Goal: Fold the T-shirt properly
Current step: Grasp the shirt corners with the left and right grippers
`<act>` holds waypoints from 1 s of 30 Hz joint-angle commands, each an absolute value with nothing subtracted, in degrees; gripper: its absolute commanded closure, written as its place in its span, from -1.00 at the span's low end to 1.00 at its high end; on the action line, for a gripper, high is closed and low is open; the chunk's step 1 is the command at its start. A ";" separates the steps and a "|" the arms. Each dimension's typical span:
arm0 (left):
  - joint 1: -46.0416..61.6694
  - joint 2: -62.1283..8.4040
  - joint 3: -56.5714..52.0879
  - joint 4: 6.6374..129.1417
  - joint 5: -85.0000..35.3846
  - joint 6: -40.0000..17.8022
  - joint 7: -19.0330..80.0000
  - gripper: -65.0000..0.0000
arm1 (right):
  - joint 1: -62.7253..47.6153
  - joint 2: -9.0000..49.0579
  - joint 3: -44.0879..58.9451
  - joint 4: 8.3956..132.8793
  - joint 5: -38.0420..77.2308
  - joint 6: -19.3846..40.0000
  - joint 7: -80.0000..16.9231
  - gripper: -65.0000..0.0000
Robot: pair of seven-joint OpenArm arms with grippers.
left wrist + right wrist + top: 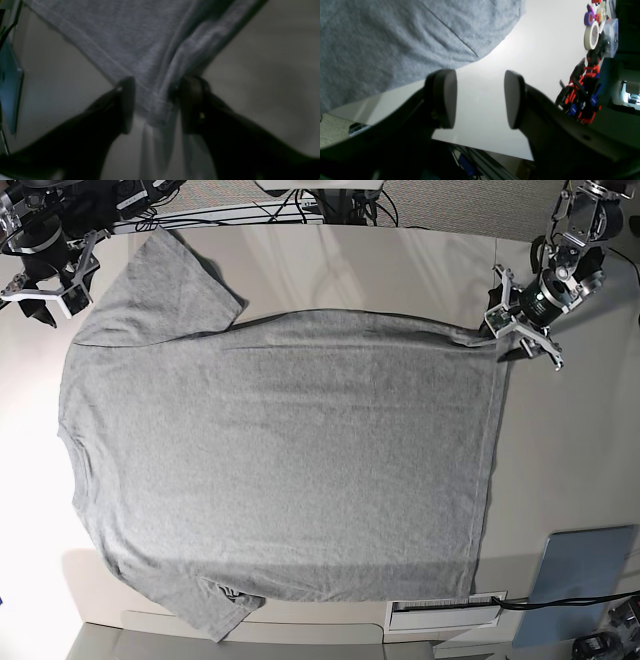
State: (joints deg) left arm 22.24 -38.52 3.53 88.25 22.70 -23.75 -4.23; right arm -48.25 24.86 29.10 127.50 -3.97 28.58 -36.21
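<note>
Left gripper (155, 105) fingers straddle T-shirt (280, 460) hem corner, not yet pinching; shirt's length runs toward right gripper (480, 98), spread, beside sleeve.

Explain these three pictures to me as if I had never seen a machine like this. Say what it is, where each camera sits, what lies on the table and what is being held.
This is a robot with two arms, each ending in a pair of jaws. The wide picture looks straight down on the table. The other two come from small cameras on the wrists, looking out between the jaws.

A grey T-shirt lies spread flat, plain side up. A grey-blue pad lies at the lower right of the overhead view.

The left gripper, at that view's upper right, is at a hem corner of the shirt. Its wrist view shows that corner bunched between the two jaws, but the picture is blurred, and they have not yet closed on the cloth.

The right gripper, at the overhead view's upper left, stands open beside a sleeve and holds nothing.
</note>
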 commanded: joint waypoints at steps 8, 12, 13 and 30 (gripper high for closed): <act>23.46 -37.41 4.75 84.95 29.80 -29.52 9.10 0.67 | -48.58 25.58 29.63 127.50 -5.08 34.04 -37.06 0.07; 23.51 -36.93 4.75 84.95 29.80 -29.43 9.13 0.92 | -48.58 25.56 29.63 124.46 -5.19 38.13 -36.14 0.07; 23.49 -36.82 4.75 84.95 29.82 -29.41 9.10 1.00 | -48.58 25.58 29.63 123.39 -5.19 38.59 -35.55 0.07; 23.49 -36.82 4.75 84.97 29.80 -29.34 8.93 1.00 | -48.36 34.74 12.53 110.93 -37.36 34.89 -17.34 0.08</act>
